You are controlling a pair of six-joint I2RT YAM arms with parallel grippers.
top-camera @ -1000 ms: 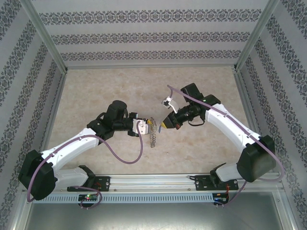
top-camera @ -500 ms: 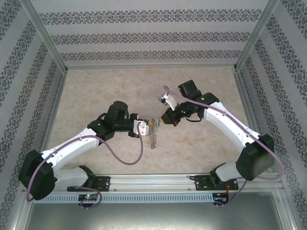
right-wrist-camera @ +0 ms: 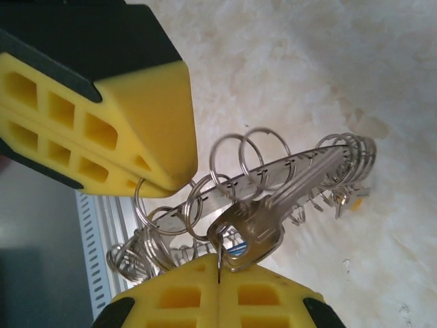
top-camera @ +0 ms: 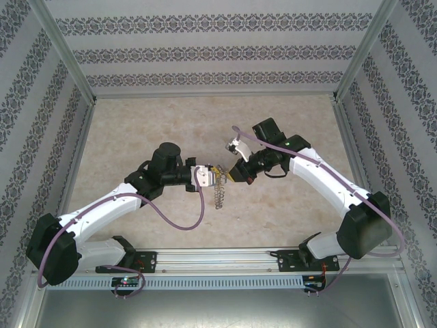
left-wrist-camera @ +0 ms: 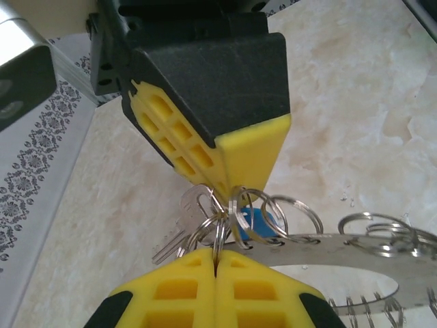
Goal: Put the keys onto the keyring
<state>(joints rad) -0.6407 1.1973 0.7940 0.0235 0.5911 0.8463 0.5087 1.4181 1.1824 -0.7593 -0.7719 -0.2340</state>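
Beige marbled table [top-camera: 136, 130], patterned walls [top-camera: 205, 51] on three sides, arm bases on a metal rail [top-camera: 225, 256] at the near edge. Both arms reach inward and meet above mid-table, tips almost touching. Left claw [top-camera: 213, 176]: fingers pressed together, pinching one of the small wire loops of the keyring [top-camera: 218, 196]; in the left wrist view the loop sits edge-on in the seam between the yellow pads [left-wrist-camera: 177, 294]. Keyring held up off the table, its flat grey band running sideways from the left claw, with the rest of the fringe of loops hanging below it in the top view. Right claw [top-camera: 234, 175]: fingers also pressed together, tip right against the cluster of loops beside the left claw. In the right wrist view a thin wire shows in its seam, and the head of a silver key [right-wrist-camera: 287, 198] sits right at the fingertips, so it looks to pinch a thin wire ring that passes through the hole in the key's head. Key blade slants up across the keyring band. Small patch of blue plastic [left-wrist-camera: 263, 220] shows just beside the right claw tip, among the loops; whether the key is threaded onto a loop of the keyring, cannot tell
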